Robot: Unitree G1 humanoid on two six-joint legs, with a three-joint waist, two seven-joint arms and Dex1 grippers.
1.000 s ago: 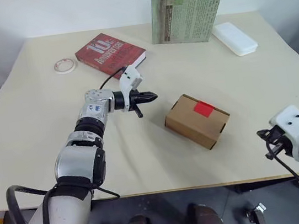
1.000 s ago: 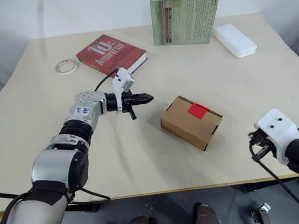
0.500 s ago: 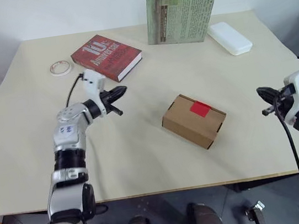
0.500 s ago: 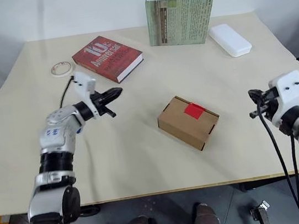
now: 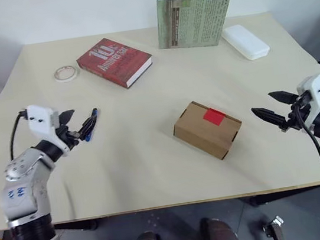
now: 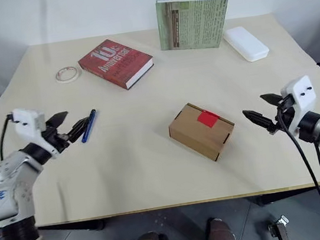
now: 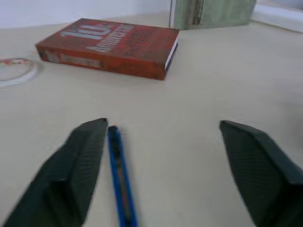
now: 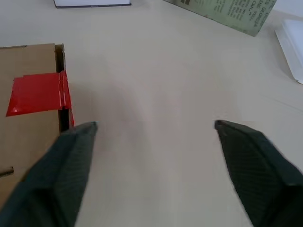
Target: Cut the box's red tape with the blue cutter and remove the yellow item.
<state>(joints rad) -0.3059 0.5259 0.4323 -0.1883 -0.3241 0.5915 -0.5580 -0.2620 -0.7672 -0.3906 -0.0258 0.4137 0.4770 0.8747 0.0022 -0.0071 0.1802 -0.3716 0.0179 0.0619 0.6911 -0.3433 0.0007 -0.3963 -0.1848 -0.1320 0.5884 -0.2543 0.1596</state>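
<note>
Table: blue cutter lies beside left hand's finger.

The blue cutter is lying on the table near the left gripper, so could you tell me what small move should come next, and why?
Probably ease the left gripper forward until its open fingers straddle the blue cutter, then close. The cutter lies loose on the table beside one fingertip, and the red tape on the box is uncut.
</note>
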